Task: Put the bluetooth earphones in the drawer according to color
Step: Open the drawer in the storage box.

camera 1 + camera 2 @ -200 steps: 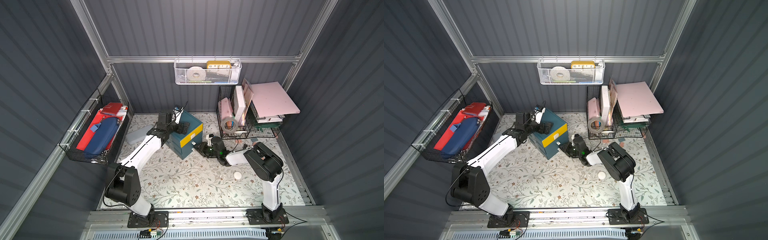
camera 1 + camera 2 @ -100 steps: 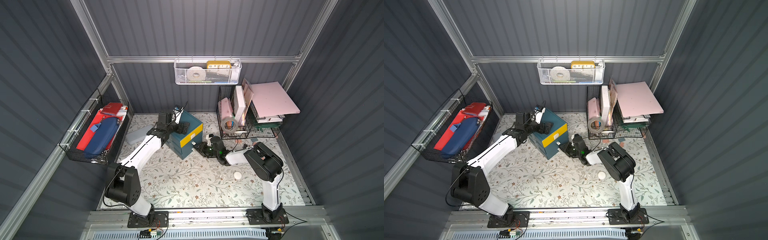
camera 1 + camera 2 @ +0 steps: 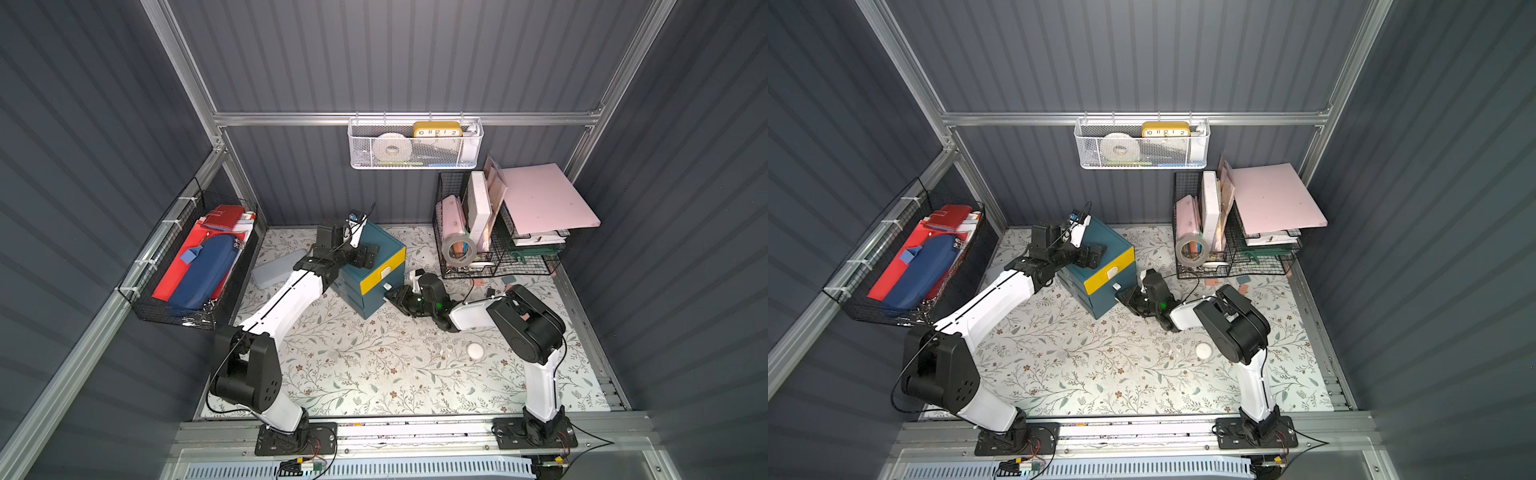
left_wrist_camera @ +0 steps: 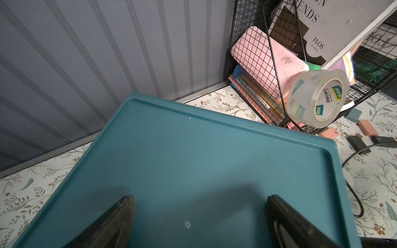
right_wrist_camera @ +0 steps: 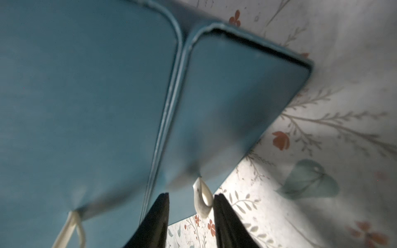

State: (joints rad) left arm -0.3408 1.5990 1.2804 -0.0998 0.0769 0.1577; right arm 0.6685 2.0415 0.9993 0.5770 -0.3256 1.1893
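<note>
A small teal plastic three-drawer cabinet, its top front yellow, stands near the back edge of the flower-patterned worktop, turned at an angle. The left gripper is spread wide and sits on or just over the cabinet's flat top; which of the two cannot be told.

The right gripper lies low at the cabinet's front. Its jaws are parted around the little white handle of the teal drawer front nearest the worktop. The handle sits close against one finger, with a clear gap to the other, so nothing is clamped.

One white pebble-shaped earphone case rests on the worktop beside the right arm's elbow, well apart from the cabinet, with that arm's forearm stretched between them.

A black wire rack fills the back right corner, with a clear tape roll against its mesh. Small flat pink and black chips lie scattered before it. A pale grey-blue oblong case lies behind the left arm, near the worktop's left edge.
</note>
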